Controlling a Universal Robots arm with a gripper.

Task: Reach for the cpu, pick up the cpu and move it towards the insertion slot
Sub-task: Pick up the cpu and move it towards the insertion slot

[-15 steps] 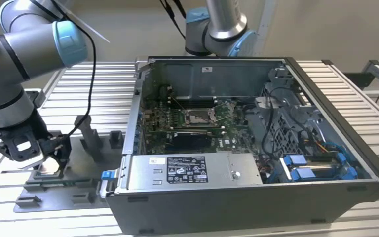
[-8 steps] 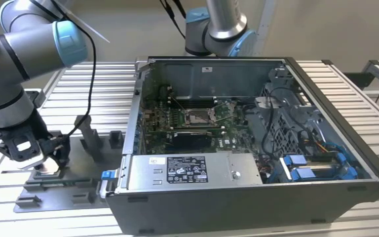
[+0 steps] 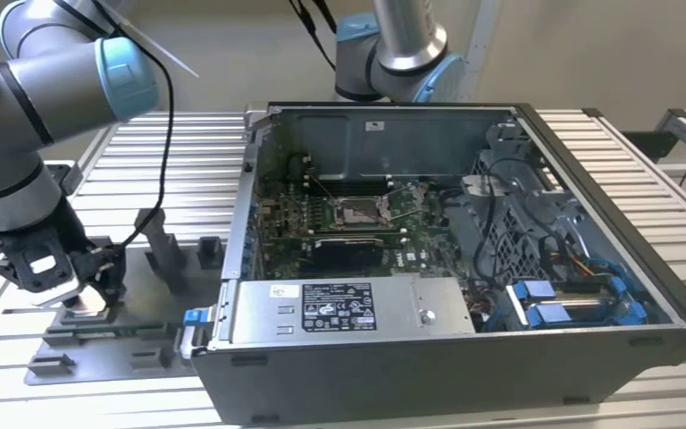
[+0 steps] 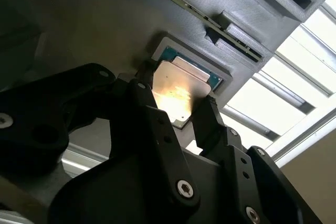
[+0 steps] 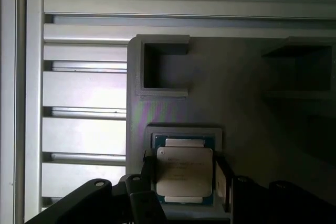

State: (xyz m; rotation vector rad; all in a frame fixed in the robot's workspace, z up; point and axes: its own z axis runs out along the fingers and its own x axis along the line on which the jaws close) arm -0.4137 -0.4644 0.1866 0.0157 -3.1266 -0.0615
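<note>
Our end effector (image 3: 85, 288) is low over the grey fixture plate (image 3: 140, 313) at the exterior view's left. In both wrist views its two black fingers (image 5: 148, 167) stand against two opposite edges of the cpu (image 5: 184, 174), and we see no gap between them and it, so the end effector (image 4: 176, 95) is pinching the cpu (image 4: 181, 85). The cpu lies with its silvery face to the cameras in a shallow square seat (image 5: 184, 128) of the fixture plate, and a greenish border shows around the metal lid. Beside this seat the fixture carries an open rectangular pocket (image 5: 163, 66). The fixture lies on a counter (image 3: 629, 152) of aluminium slats. Well apart from the cpu, toward the exterior view's right, an open computer case (image 3: 439, 366) stands on the same counter. Inside it the insertion slot (image 3: 357, 210) sits in the middle of the green motherboard (image 3: 281, 223), and a silver power supply (image 3: 331, 308) lies at the near edge. Behind the case we see a second robot arm (image 3: 397, 45).
</note>
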